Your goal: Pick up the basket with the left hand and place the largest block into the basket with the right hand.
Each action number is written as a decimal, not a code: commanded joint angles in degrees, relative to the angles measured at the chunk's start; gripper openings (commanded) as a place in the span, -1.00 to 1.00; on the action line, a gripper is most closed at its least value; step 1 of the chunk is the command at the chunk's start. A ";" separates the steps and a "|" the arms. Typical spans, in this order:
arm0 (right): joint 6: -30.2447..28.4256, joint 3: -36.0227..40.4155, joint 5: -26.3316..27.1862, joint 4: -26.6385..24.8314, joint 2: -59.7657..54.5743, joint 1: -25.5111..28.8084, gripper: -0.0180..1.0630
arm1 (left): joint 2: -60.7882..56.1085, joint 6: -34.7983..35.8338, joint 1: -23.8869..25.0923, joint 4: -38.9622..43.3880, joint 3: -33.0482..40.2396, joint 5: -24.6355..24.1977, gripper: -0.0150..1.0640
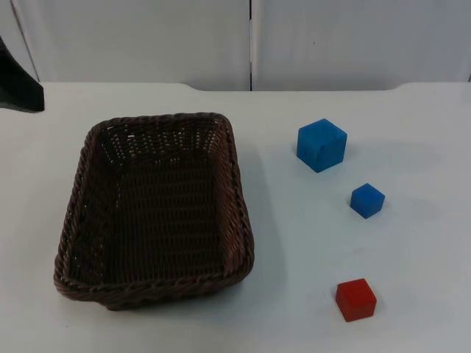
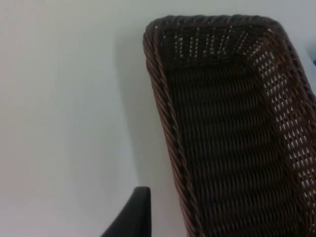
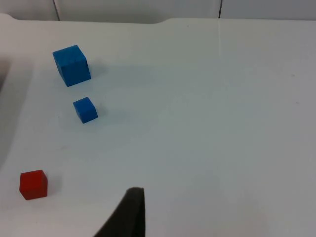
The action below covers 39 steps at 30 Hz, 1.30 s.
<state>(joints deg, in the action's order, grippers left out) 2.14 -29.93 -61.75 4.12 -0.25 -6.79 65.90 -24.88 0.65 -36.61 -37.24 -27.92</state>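
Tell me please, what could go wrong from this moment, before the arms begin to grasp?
1. The small blue block lies close to the big blue block; the right gripper might pick or bump the wrong one.
2. The left gripper is beside the basket rim, not over it; closing there might push the basket away.

We counted one basket (image 1: 153, 208), brown wicker, at the left of the top view. We counted three blocks at the right: two blue and one red. The large blue block (image 1: 321, 145) lay uppermost, the small blue block (image 1: 367, 200) below it, and the red block (image 1: 356, 299) at the lower right.
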 commanded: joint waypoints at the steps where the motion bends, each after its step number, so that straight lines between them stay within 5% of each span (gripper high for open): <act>1: -0.25 0.42 0.06 -0.27 0.25 0.41 0.98 | 2.43 -1.48 -0.08 -3.02 -0.18 1.50 0.97; 19: -0.25 0.42 0.06 -0.27 0.25 0.41 0.98 | 13.87 -7.58 -0.08 -11.59 -0.44 2.14 0.97; 39: -0.25 0.42 0.06 -0.27 0.25 0.41 0.98 | 29.54 -8.94 -0.08 -12.63 -9.88 3.00 0.97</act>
<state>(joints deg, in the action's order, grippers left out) 2.14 -29.93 -61.75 4.12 -0.25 -6.69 94.03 -33.64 0.65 -48.61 -46.22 -25.73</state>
